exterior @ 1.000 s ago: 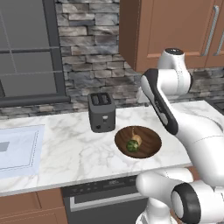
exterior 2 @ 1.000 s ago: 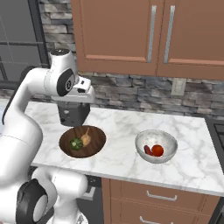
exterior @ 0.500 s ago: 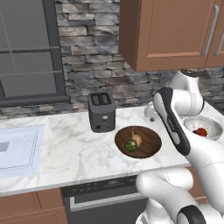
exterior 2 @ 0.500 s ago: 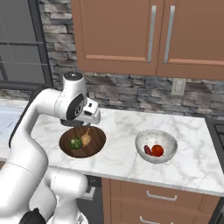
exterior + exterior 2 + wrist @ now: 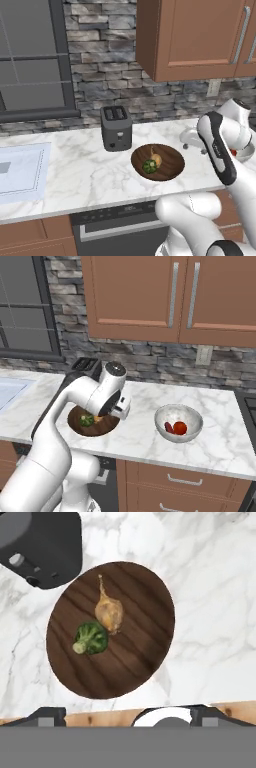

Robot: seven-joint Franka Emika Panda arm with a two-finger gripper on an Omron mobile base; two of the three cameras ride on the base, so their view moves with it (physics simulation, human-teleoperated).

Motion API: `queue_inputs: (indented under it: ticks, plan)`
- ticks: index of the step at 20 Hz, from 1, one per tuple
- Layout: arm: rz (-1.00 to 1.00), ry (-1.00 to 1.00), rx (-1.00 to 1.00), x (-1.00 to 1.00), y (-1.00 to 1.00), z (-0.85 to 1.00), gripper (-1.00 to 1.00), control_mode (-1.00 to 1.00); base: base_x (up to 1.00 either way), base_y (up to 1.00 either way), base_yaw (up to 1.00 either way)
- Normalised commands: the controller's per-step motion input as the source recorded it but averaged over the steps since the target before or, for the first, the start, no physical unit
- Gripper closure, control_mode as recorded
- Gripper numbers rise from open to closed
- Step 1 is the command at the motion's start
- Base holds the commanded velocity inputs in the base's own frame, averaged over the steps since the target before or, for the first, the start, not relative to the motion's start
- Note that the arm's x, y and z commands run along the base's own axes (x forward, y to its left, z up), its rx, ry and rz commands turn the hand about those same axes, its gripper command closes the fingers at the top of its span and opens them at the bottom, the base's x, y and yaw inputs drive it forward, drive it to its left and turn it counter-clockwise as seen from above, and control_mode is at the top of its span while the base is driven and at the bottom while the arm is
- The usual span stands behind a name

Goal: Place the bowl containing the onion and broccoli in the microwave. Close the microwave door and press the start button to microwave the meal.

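Observation:
The dark brown wooden bowl [image 5: 135,657] rests on the marble counter, with the tan onion [image 5: 109,613] and green broccoli [image 5: 91,638] side by side inside. It shows as the bowl [image 5: 167,165] in the left base view and the bowl [image 5: 80,427] in the right base view. My gripper [image 5: 129,714] hangs open above the bowl's near rim, fingertips [image 5: 47,714] wide apart and nothing between them. In the right base view the gripper [image 5: 120,410] is over the bowl's right edge. The microwave, its door and start button are out of view.
A dark grey toaster [image 5: 116,128] stands just behind the bowl. A white bowl [image 5: 178,422] with red pieces sits to the right on the counter [image 5: 220,441]. A sink [image 5: 20,170] lies at the far left. Wooden cabinets [image 5: 170,296] hang overhead.
The arm has swung away from the toaster, forward and to the right, and lowered the hand over the bowl's rim. The jaws have opened a little wider.

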Motion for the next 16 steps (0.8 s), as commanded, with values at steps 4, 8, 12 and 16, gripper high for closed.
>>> queue_inputs:
  ticks: [4, 8, 12, 16]
  plan:
    - [-0.06, 0.19, 0.06, 0.0, -0.22, -0.47, -1.0, -1.0, 0.0, 0.0, 0.0]
    - [-0.05, 0.21, 0.08, 0.0, -0.14, -0.46, -1.0, -1.0, 0.0, 0.0, 0.0]
    - [0.0, 0.15, 0.04, 0.09, 0.0, -0.35, -1.0, -1.0, 0.0, 0.0, 0.0]
    - [0.0, 0.09, 0.01, 0.1, 0.0, -0.35, -1.0, -1.0, 0.0, 0.0, 0.0]
